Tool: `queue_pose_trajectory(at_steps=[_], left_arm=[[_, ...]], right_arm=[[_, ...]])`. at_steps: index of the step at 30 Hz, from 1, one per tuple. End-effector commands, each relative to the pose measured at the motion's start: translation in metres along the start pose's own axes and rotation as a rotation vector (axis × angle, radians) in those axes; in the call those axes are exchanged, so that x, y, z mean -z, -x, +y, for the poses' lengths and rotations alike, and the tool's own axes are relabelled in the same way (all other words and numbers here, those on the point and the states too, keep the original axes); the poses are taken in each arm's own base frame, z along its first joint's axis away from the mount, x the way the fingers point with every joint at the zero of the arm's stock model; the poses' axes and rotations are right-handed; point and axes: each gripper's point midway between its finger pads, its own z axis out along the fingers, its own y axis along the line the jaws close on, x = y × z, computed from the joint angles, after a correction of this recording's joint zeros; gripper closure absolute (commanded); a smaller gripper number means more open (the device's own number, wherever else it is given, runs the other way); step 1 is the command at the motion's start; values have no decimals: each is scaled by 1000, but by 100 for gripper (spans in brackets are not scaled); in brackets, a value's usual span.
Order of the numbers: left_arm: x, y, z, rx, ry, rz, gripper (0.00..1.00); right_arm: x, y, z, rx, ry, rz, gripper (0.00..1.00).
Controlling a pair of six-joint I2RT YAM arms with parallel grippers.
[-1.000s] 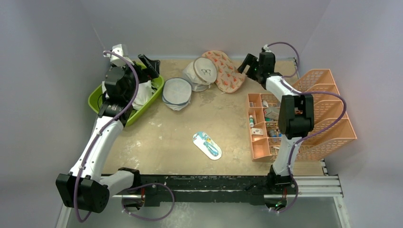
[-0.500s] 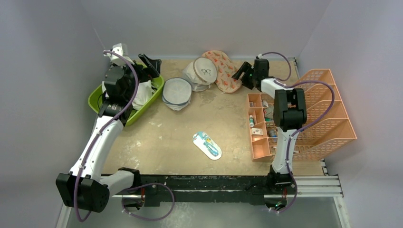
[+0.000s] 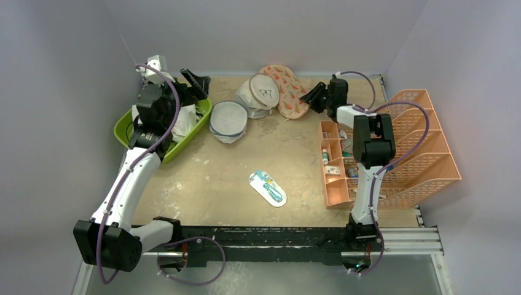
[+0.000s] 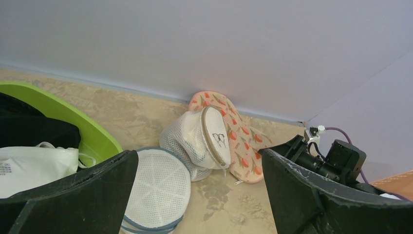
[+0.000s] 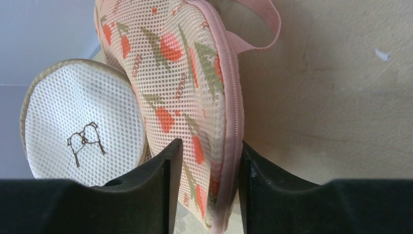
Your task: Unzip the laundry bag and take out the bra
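Observation:
The laundry bag [image 3: 289, 91], pinkish mesh with orange flowers, leans at the back of the table. In the right wrist view its zipped pink rim [image 5: 229, 112] runs down between my right fingers. My right gripper [image 3: 313, 98] [image 5: 210, 170] is closing around that right edge, one finger on the printed mesh and the other against the rim. The left gripper [image 3: 195, 83] [image 4: 198, 153] hangs wide open and empty above the green basin, facing the laundry bag [image 4: 238, 141]. The bra is hidden.
A round white bag with a glasses drawing [image 3: 263, 92] leans on the laundry bag's left side. A round mesh bag [image 3: 228, 120] lies beside a green basin [image 3: 123, 130] of garments. An orange organiser [image 3: 338, 166], orange racks [image 3: 424, 141] and a blue-white packet [image 3: 268, 188] lie nearer.
My right arm moved slightly left and down at the laundry bag's right edge, and its jaws narrowed around that edge. The left arm barely moved.

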Motion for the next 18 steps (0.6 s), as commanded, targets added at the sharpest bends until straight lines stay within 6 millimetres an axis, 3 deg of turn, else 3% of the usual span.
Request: queue_pose_trajectory(at_steps=[1,9,14,18], left_arm=[[1,34,-10,-27,-18,-89,2],[0,32,-6,-40,-2,-83,2],[0,32,-7,-36,-5,-81,2],[0,32,-9,-33,-15,-79,2]], right_arm=[[10,10,36,15,138,-36,58],[37,3,45,91,187,-40,92],[61,1,47,189,165,-30,100],[85,-2,44,252,129,-36,100]])
